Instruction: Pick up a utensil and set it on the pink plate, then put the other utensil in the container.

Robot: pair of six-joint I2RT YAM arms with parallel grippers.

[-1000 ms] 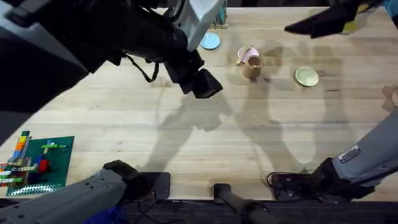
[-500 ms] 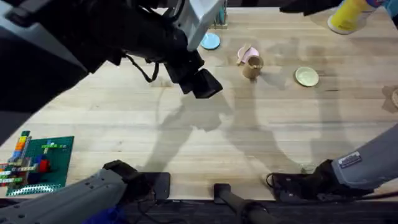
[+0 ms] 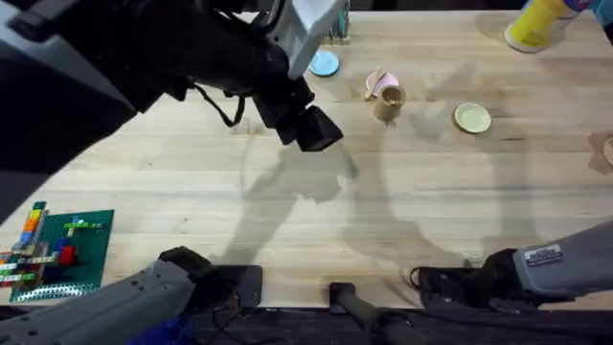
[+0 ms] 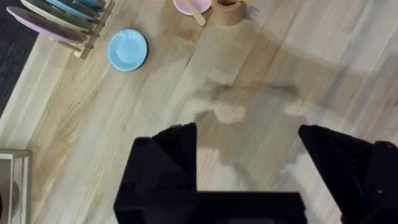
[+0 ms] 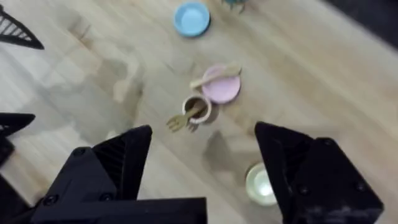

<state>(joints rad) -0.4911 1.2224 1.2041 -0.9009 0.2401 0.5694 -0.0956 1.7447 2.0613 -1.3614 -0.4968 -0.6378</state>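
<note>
Both utensils are placed: spoon (image 5: pixel 214 76) across the pink plate (image 5: pixel 222 88), fork (image 5: pixel 185 117) in the container (image 5: pixel 197 107). Right pincer (image 5: pixel 202 152), spread and empty, has withdrawn well clear; left pincer (image 4: pixel 247 155) hangs spread, empty.

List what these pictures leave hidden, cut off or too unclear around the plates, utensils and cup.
- Wooden fork: handle end sits inside the cup, hidden by its wall, right wrist view.
- Pink plate: cut off by the picture's edge, left wrist view.
- Yellow bottle: cut off by the edge, overhead.
- Wooden spoon: too small overhead to tell bowl from handle.
- Plate rack: mostly hidden by the left arm, overhead.
</note>
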